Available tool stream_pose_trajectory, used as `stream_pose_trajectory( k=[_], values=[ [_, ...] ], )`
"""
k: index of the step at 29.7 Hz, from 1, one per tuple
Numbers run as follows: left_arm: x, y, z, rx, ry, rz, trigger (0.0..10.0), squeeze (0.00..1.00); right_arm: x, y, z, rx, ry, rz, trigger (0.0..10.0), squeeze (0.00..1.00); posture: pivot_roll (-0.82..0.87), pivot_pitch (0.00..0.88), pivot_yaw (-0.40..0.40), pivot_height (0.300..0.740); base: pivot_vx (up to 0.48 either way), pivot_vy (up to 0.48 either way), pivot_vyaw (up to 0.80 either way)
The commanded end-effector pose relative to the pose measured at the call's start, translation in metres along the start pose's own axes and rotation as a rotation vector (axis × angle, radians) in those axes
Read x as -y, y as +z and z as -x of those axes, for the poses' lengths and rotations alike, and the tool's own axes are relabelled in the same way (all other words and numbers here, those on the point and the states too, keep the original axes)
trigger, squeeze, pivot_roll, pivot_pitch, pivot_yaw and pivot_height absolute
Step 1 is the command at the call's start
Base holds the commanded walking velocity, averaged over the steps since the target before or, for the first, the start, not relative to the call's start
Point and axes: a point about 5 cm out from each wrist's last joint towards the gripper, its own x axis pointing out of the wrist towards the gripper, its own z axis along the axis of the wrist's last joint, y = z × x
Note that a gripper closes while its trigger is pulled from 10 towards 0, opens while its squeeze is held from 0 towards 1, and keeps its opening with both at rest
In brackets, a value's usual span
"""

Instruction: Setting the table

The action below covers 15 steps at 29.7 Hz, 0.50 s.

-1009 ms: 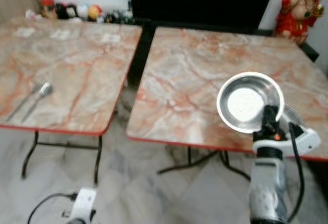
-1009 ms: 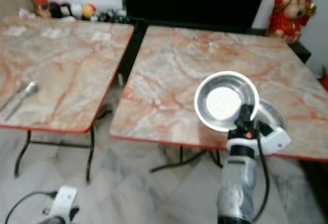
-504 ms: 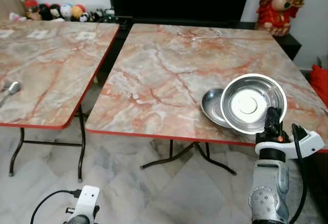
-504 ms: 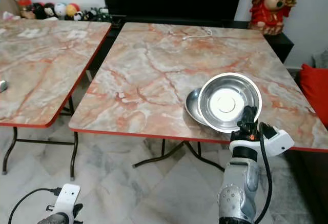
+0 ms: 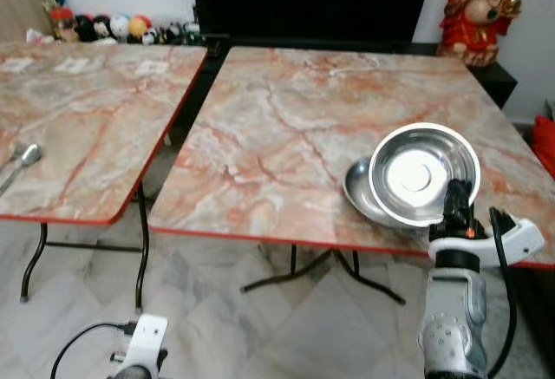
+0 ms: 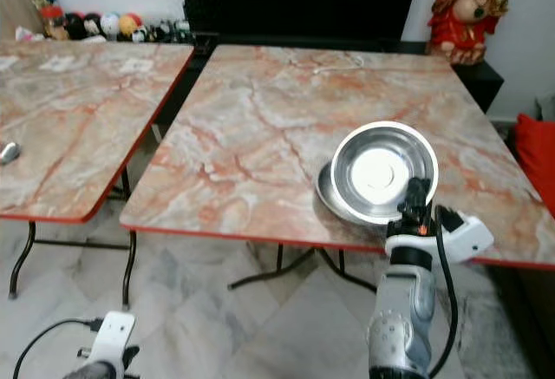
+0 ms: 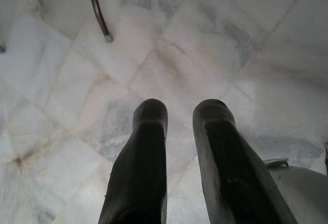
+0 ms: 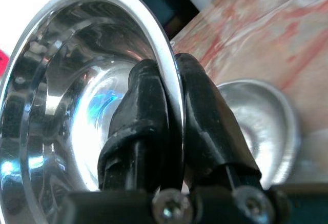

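While the head camera has swung slightly since half a second ago, the left eye view shows the right gripper (image 5: 458, 195) holding a steel bowl (image 5: 423, 173) by its rim, tilted up above the near right part of the marble table (image 5: 286, 136). A second steel bowl (image 5: 362, 195) rests on the table just behind and partly under it. The grip looks unchanged, so placement is judged not yet begun.

Right eye view: same layout; a spoon (image 6: 9, 152) lies on the neighbouring table (image 6: 69, 127).

Left wrist view: the left gripper (image 7: 180, 112) hangs idle over the tiled floor (image 7: 169, 55), fingers slightly parted.

Right wrist view: both fingers (image 8: 138, 111) pinch the rim between them.
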Motion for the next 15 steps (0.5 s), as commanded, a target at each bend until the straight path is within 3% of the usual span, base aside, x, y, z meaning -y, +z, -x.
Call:
stream_pose_trajectory(
  k=[1,7,15],
  values=[
    [0.0008,0.0017,-0.0006,0.000,0.001,0.000,10.0,0.00,-0.0079,-0.0080,0.0015,-0.019,0.011,-0.029,10.0,0.00,0.14,0.000,-0.030,0.740,0.360,0.000,0.00],
    [0.0004,0.0006,-0.0004,-0.003,0.004,-0.001,10.0,0.00,-0.0109,-0.0092,0.0018,-0.026,0.029,-0.020,10.0,0.00,0.14,0.000,-0.032,0.740,0.354,0.000,0.00],
    [-0.0011,0.0017,-0.0005,0.001,0.015,-0.002,10.0,0.00,-0.0155,-0.0103,-0.0014,-0.063,0.028,0.014,10.0,0.00,0.14,0.000,-0.035,0.740,0.000,0.000,0.00]
  ],
)
